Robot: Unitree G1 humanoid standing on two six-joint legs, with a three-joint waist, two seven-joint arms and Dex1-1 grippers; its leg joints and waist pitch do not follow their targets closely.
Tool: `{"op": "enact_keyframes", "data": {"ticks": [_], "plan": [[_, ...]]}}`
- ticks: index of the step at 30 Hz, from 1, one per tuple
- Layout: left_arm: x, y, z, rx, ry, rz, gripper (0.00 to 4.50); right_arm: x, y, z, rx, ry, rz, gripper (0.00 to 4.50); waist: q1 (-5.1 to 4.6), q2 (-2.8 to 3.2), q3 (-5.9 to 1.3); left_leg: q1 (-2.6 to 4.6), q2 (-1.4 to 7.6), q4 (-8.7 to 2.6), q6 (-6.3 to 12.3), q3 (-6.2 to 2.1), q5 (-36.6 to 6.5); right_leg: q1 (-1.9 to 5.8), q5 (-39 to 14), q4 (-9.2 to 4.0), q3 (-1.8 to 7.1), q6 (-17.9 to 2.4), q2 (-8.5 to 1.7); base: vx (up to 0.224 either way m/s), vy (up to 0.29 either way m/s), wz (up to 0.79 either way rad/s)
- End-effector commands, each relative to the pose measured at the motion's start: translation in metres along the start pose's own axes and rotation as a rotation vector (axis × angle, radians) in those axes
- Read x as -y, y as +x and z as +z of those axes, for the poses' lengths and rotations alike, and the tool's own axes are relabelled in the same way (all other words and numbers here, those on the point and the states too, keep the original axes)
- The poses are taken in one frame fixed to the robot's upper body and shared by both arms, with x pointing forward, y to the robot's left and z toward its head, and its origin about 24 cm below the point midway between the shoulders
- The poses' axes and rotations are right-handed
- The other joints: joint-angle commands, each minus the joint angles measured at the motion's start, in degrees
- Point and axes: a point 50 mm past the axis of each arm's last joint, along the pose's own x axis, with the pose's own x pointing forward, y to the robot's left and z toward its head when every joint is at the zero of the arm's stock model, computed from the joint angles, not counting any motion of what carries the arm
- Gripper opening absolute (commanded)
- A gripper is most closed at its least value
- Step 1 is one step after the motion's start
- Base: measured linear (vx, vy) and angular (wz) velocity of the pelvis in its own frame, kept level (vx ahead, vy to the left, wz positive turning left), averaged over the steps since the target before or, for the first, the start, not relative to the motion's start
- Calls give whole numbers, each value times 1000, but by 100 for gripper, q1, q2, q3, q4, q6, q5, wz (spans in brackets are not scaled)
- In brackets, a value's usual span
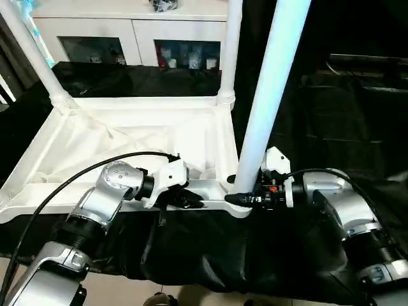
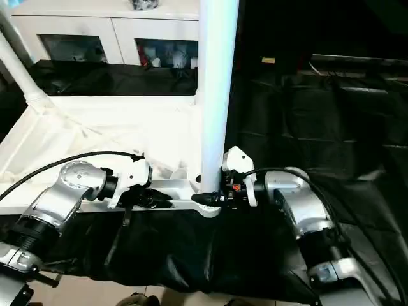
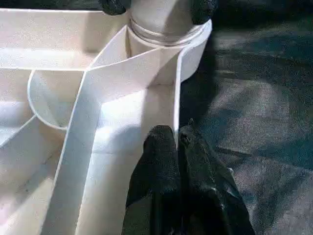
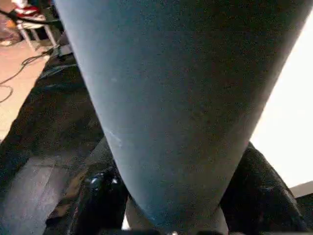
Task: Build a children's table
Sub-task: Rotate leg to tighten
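Both grippers (image 1: 245,199) (image 1: 191,201) level at tabletop (image 1: 127,143) edge.

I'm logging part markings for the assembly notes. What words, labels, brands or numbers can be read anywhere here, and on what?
None can be read.
tabletop and legs: plain white, no print shows.
cabinet: items behind its glass doors are too small and blurred to read.
Small yellow tag on the dark far surface: too small to read.
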Motion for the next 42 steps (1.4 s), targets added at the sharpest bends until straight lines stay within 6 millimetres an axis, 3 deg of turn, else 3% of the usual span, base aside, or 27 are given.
{"op": "enact_keyframes", "data": {"ticks": [1,5,8,10,15,16,20,21,23,24,29,32,37,38,41,42], "plan": [[-18,3,17,41,-1,186,0,-16,25,-12,21,93,38,205,-30,-50,-311,157,147,-403,175,-44,-1824,209,-1903,-395,235,-1188,-192,0,0,0],[-21,15,23,59,-18,254,0,-12,36,-16,43,128,-118,202,-96,-65,-276,148,128,-443,15,-84,-2097,191,-2472,-454,227,-964,-195,0,0,0],[-24,28,33,75,-31,304,0,-10,50,-20,48,170,-257,199,-174,-90,-250,162,84,-449,-35,-118,-2343,171,-3121,-541,211,-690,-199,0,0,0],[-27,35,40,87,-39,341,0,-9,60,-20,55,212,-337,198,-250,-68,-218,207,56,-446,-79,-155,-2687,129,-3683,-627,172,-456,-197,0,0,0],[-29,51,59,122,-43,375,0,1,84,-12,88,326,-515,197,-370,-52,-204,209,18,-462,-110,-238,-3033,115,-4013,-708,102,-236,-185,0,0,0],[-29,53,60,124,-43,378,0,2,87,-11,89,333,-533,197,-394,-38,-205,186,13,-487,-114,-271,-3096,146,-3931,-713,87,-221,-181,0,0,0],[-29,58,66,131,-36,383,0,7,96,-1,128,343,-590,197,-491,18,-219,194,46,-532,-89,-322,-3332,183,-3361,-721,45,-416,-193,0,0,0],[-28,58,66,132,-35,378,0,7,96,2,147,347,-590,253,-491,-8,-230,160,48,-545,-58,-316,-3260,216,-3122,-703,44,-492,-196,0,0,0],[-27,58,66,133,-33,369,0,8,95,3,167,359,-586,267,-469,-14,-226,171,51,-543,-34,-293,-3199,191,-2977,-698,69,-580,-203,0,0,0],[-26,55,63,137,-25,351,0,8,92,4,189,367,-559,277,-461,-24,-234,172,56,-537,-5,-272,-3098,189,-2785,-668,98,-720,-213,0,0,0],[-21,45,52,129,-24,304,0,6,76,-1,149,245,-465,303,-397,-67,-257,131,68,-521,125,-202,-2534,226,-2230,-594,155,-952,-212,0,0,0],[-19,38,44,116,-15,268,0,5,65,-5,124,194,-400,303,-374,-63,-275,103,80,-506,222,-182,-2260,259,-1954,-538,165,-1086,-211,0,0,0],[-16,23,32,84,14,188,0,3,43,-9,73,109,-256,303,-332,-77,-281,127,75,-461,301,-152,-2057,246,-1893,-511,194,-1195,-214,0,0,0],[-15,22,31,82,17,181,0,3,41,-9,68,102,-243,303,-331,-89,-298,91,70,-446,361,-145,-1885,290,-1714,-474,191,-1222,-200,0,0,0],[-13,12,24,66,23,129,0,0,29,-12,11,19,-137,303,-288,-68,-316,108,98,-425,418,-119,-1552,279,-1373,-431,193,-1377,-197,0,0,0],[-12,11,24,64,25,124,0,-1,28,-12,5,18,-121,303,-251,-69,-325,97,108,-417,456,-115,-1445,312,-1224,-394,182,-1417,-179,0,0,0]]}}
